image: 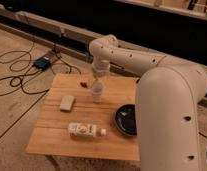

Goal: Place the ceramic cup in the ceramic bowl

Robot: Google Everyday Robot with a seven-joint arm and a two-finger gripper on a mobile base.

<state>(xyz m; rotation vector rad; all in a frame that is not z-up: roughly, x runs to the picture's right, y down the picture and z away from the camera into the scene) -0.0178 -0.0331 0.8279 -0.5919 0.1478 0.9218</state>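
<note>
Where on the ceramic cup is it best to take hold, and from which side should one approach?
Probably best to take the ceramic cup across its upper wall, near the rim, coming down from above. It stands upright on the table and is narrow, and the gripper hangs right over it.

Gripper (98, 79) at frame centre, just above the ceramic cup (97, 93). Open table (49, 142) wood between cup and ceramic bowl (125, 120) at lower right. Crowded on the right by the bulky white arm (172, 115), covering the bowl's right edge. Bottle (86, 130) at lower centre and pale block (67, 103) at left, both clear of that gap.
</note>
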